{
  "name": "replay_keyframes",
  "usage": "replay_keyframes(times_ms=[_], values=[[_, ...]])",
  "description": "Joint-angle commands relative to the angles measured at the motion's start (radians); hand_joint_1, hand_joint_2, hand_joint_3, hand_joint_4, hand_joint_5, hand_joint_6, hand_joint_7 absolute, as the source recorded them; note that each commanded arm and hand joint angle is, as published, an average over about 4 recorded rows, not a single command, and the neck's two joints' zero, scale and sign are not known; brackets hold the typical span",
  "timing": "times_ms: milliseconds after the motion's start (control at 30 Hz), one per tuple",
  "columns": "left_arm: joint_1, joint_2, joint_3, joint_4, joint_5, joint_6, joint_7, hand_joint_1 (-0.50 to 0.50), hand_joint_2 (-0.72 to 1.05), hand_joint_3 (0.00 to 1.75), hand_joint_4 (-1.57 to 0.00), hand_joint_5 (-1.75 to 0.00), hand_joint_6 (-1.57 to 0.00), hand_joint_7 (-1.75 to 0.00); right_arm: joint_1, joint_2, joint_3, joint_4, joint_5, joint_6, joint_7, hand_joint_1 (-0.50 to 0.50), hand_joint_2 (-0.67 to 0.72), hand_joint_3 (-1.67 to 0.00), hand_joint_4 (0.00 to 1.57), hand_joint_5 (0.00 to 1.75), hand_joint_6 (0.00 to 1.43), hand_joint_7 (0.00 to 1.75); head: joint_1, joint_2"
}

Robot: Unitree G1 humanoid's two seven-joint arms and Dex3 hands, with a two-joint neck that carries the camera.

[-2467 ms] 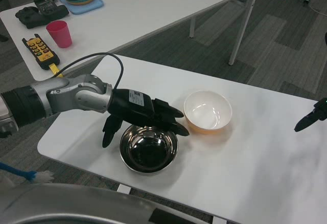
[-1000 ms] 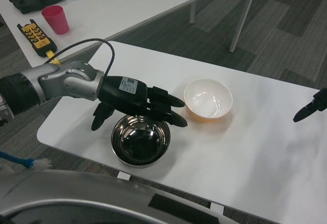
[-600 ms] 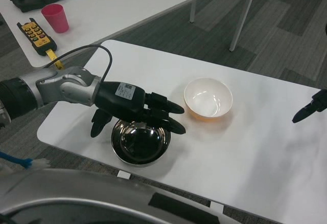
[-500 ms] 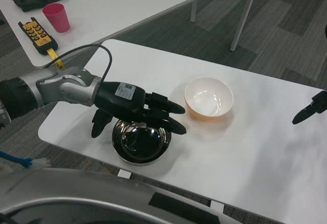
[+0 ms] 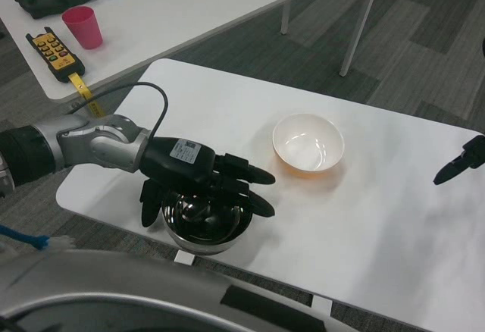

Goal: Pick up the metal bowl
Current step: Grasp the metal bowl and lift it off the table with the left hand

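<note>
Past the tips of the left hand's (image 5: 198,180) fingers (image 5: 254,173) the white bench (image 5: 394,218) lies bare out to the right hand (image 5: 459,164) at the far side. Just beyond those fingers, a little away from the robot, the white-and-orange round bowl (image 5: 308,145) sits beside that line. Under the fingers sits the shiny metal bowl (image 5: 200,226), close to the bench's near edge, with little room on that side.

Bright, even overhead light — soft shadows, glints in the metal bowl (image 5: 201,224), sharp focus.
</note>
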Motion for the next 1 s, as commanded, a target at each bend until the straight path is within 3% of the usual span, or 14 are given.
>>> replay_keyframes(times_ms=[33,200,367,433,500,533,567,667,733,800,867,933,1000], values=[[0.009,0.017,-0.027,0.023,-0.006,-0.005,-0.008,-0.50,0.18,0.00,-0.04,0.00,0.00,-0.21,0.002,-0.013,0.002,0.011,0.009,-0.009,-0.006,-0.42,0.60,0.00,0.00,0.00,0.00,0.00,-0.002,-0.002],[0.015,0.016,-0.027,0.036,-0.009,0.019,-0.028,-0.50,0.27,0.00,-0.07,0.00,0.00,-0.21,0.003,-0.013,0.002,0.009,0.010,-0.010,-0.006,-0.42,0.57,0.00,0.00,0.00,0.00,0.00,0.003,0.001],[0.009,0.015,-0.026,0.042,-0.008,0.023,-0.036,-0.50,0.52,0.00,-0.05,0.00,0.00,-0.24,0.011,-0.013,0.003,0.006,0.016,-0.014,-0.006,-0.42,0.60,0.00,0.00,0.00,0.00,0.00,0.000,0.005],[0.009,0.015,-0.028,0.042,-0.009,0.023,-0.042,-0.50,0.63,0.00,-0.14,0.00,0.00,-0.26,0.014,-0.013,0.003,0.005,0.018,-0.015,-0.006,-0.42,0.60,0.00,0.00,0.00,0.00,0.00,0.000,0.006],[0.009,0.015,-0.030,0.042,-0.007,0.023,-0.049,-0.50,0.80,0.00,-0.58,0.00,0.00,-0.33,0.016,-0.013,0.002,0.004,0.019,-0.016,-0.006,-0.42,0.60,0.00,0.00,0.00,0.00,0.00,-0.001,0.006],[0.008,0.014,-0.030,0.042,-0.006,0.023,-0.053,-0.50,0.89,0.02,-0.75,0.00,0.00,-0.42,0.016,-0.013,0.002,0.003,0.020,-0.016,-0.006,-0.42,0.60,0.00,0.00,0.00,0.00,0.00,-0.001,0.005],[0.007,0.013,-0.030,0.042,-0.006,0.023,-0.056,-0.50,0.98,0.04,-0.85,0.00,0.00,-0.63,0.016,-0.013,0.002,0.003,0.020,-0.016,-0.006,-0.42,0.60,0.00,0.00,0.00,0.00,0.00,-0.001,0.004],[0.006,0.007,-0.030,0.042,-0.006,0.026,-0.068,-0.50,1.05,0.09,-0.60,0.00,0.00,-1.19,0.016,-0.014,0.002,0.003,0.021,-0.016,-0.006,-0.42,0.60,0.00,0.00,0.00,0.00,0.00,-0.002,0.003],[0.007,0.001,-0.031,0.042,-0.009,0.033,-0.075,-0.50,1.05,0.13,-0.57,0.00,-0.18,-1.41,0.016,-0.015,0.002,0.004,0.022,-0.017,-0.006,-0.42,0.60,0.00,0.00,0.00,0.00,0.00,-0.002,0.003],[0.007,-0.005,-0.031,0.042,-0.012,0.039,-0.079,-0.50,1.05,0.17,-0.59,0.00,-0.56,-1.62,0.016,-0.015,0.002,0.005,0.023,-0.017,-0.007,-0.42,0.60,0.00,0.00,0.00,0.00,0.00,-0.003,0.001],[0.006,-0.007,-0.029,0.041,-0.016,0.040,-0.080,-0.50,1.05,0.17,-0.60,0.00,-0.94,-1.69,0.016,-0.015,0.002,0.006,0.025,-0.017,-0.008,-0.42,0.60,0.00,0.00,0.00,0.00,0.00,-0.003,-0.001],[0.005,-0.008,-0.025,0.041,-0.027,0.049,-0.087,-0.50,1.05,0.17,-0.59,0.00,-1.20,-1.73,0.016,-0.015,0.002,0.006,0.025,-0.017,-0.008,-0.42,0.60,0.00,0.00,0.00,0.00,0.00,-0.003,0.000],[0.005,-0.008,-0.020,0.041,-0.038,0.066,-0.101,-0.50,1.05,0.17,-0.57,0.00,-1.34,-1.71,0.016,-0.015,0.002,0.006,0.026,-0.017,-0.008,-0.42,0.57,0.00,0.00,0.00,0.00,0.00,-0.003,0.000]])
